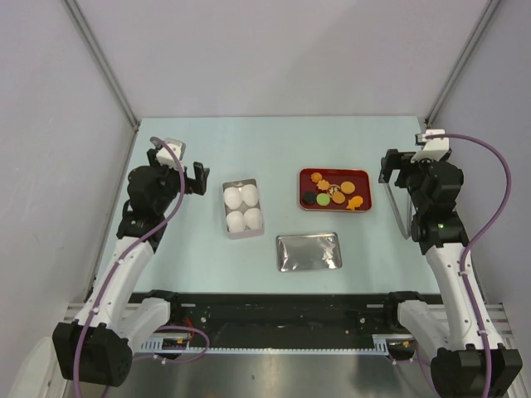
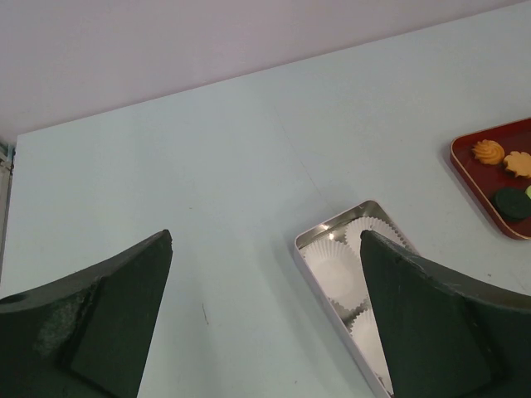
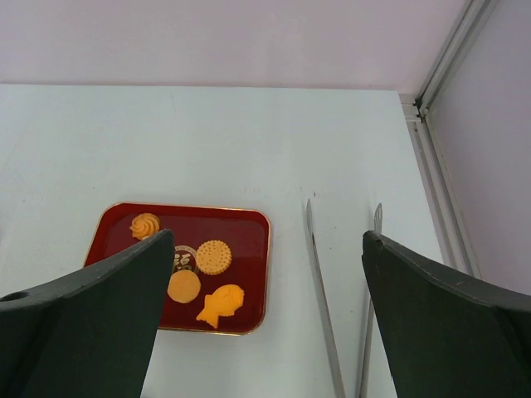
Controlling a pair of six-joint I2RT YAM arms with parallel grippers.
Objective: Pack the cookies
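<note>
Lab test cell, plain grey walls [image 1: 274, 58], aluminium frame posts [image 1: 100, 62]

Top camera looks down on the whole table [image 1: 249, 141] from the near side. Wrist cameras sit lower, angled forward; all apparently share the red tray [image 3: 249, 240].

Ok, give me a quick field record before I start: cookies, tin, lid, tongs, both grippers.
cookies: all on the red tray, none packed
tin: open, four empty white paper cups
lid: flat on the table, nearer than the tray
tongs: on the table, right of the tray
left gripper: jaws open, empty
right gripper: jaws open, empty
</note>
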